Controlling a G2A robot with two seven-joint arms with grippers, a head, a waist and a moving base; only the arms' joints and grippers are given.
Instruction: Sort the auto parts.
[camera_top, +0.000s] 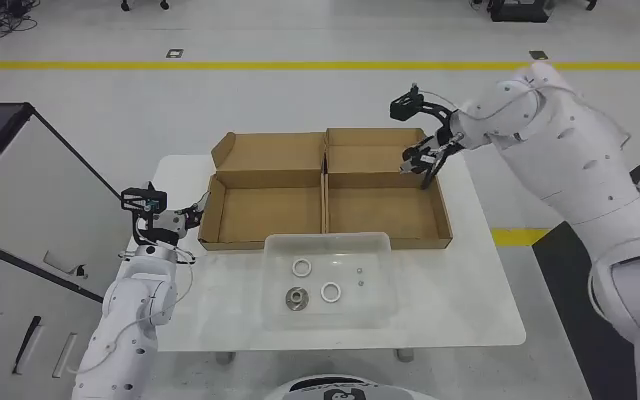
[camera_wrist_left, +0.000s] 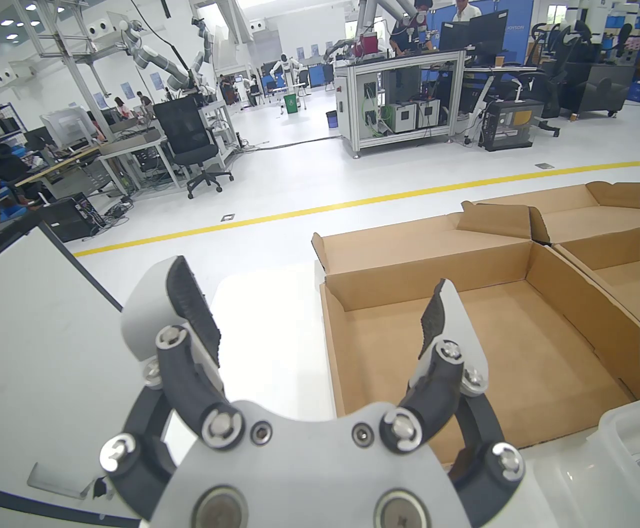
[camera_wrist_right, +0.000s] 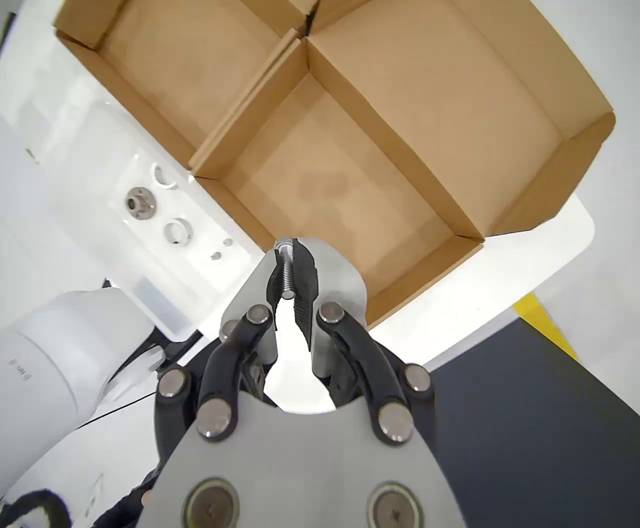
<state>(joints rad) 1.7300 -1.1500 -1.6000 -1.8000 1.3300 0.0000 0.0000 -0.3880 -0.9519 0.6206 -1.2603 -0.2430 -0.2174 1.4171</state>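
Screw (camera_wrist_right: 286, 275) is gripped by the right pincer (camera_wrist_right: 289, 248) above the right box (camera_wrist_right: 340, 200). Left pincer (camera_wrist_left: 307, 272) is held open beside the left box (camera_wrist_left: 475, 340).

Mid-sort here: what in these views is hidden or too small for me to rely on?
The screw, right wrist view: its far end is pinched between the right gripper's fingers, so the head type is unclear.
Two small pieces in the clear bin, top view: too small to identify.
Clear bin, left wrist view: cut off at the frame edge, contents hidden.
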